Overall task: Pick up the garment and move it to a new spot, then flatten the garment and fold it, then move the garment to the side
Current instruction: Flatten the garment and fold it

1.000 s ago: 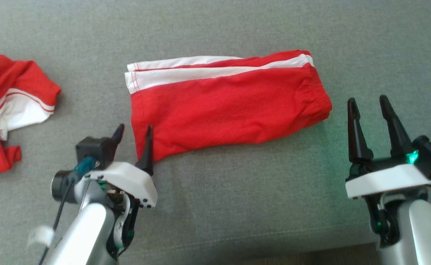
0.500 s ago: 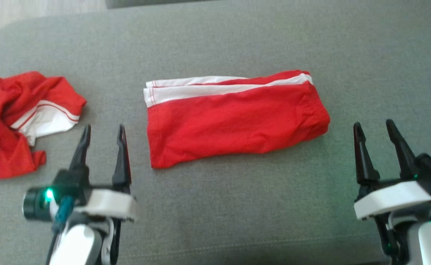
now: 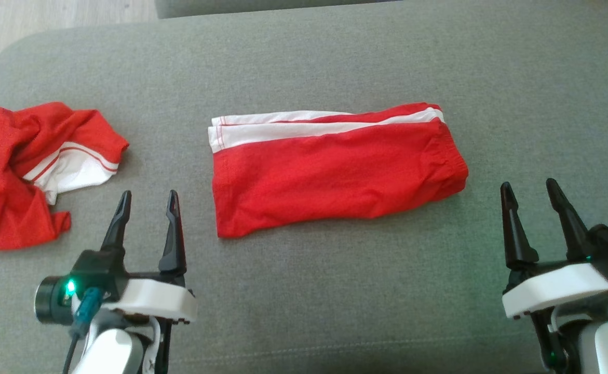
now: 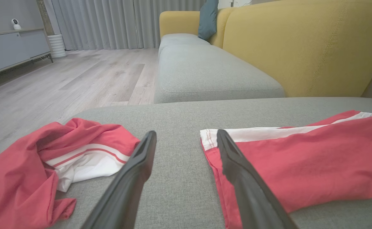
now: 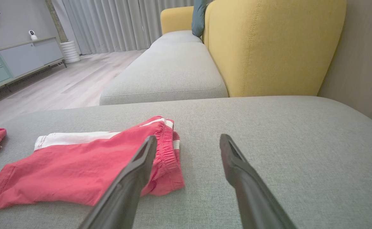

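Black tapered fingers point(image 3: 174, 234), white wrist housings point(image 3: 158, 306), silver forearms point(image 3: 109, 353), teal cable point(image 3: 90, 306)

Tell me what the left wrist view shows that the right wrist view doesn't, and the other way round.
Left wrist view: the left fingers, and the crumpled red garment spread out with its white panel. Right wrist view: the right fingers, the folded red shorts with their gathered waistband end in full, and just a corner of the crumpled garment at its left edge. Both: the shorts lying flat on the grey cushion, the yellow sofa back and the curtains.
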Motion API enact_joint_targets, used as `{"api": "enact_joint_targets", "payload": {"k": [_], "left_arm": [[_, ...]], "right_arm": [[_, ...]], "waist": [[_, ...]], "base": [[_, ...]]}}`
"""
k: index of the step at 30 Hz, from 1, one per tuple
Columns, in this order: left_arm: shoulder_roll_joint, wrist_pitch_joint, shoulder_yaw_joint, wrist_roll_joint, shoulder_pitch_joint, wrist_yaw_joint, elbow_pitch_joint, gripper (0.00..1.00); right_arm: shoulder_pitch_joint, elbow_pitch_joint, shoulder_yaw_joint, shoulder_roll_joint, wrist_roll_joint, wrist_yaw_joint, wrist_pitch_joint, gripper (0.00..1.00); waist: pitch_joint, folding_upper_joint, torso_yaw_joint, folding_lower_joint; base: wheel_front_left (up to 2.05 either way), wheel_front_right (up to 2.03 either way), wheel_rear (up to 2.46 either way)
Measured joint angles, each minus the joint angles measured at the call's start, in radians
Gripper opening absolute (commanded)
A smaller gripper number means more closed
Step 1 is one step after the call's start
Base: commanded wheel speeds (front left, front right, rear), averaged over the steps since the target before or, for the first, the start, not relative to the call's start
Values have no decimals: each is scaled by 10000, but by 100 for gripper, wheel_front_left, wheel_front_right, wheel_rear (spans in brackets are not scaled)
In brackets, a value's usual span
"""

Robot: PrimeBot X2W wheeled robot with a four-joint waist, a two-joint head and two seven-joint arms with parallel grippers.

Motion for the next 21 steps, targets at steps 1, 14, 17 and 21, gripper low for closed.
{"api": "enact_joint_targets", "payload": {"k": [1, 14, 17, 21], "left_arm": [[0, 0, 0, 0, -1, 0, 0, 100], [-270, 29, -399, 81, -962, -117, 6, 100], [-382, -4, -454, 132, -1185, -192, 44, 100], [-430, -58, -552, 188, -1441, -228, 211, 100]], "right_arm": [[0, -4, 0, 0, 0, 0, 29, 100], [-1499, 1603, 570, -416, 403, 0, 694, 100], [-2634, 2209, 694, -685, 631, 0, 901, 100], [-3727, 3348, 736, -1028, 803, 0, 1360, 100]], "waist": [[17, 0, 2, 0], [956, 0, 387, 1], [1284, 0, 526, 2], [1661, 0, 725, 2]], "base": [[0, 0, 0], [0, 0, 0], [0, 0, 0], [0, 0, 0]]}}
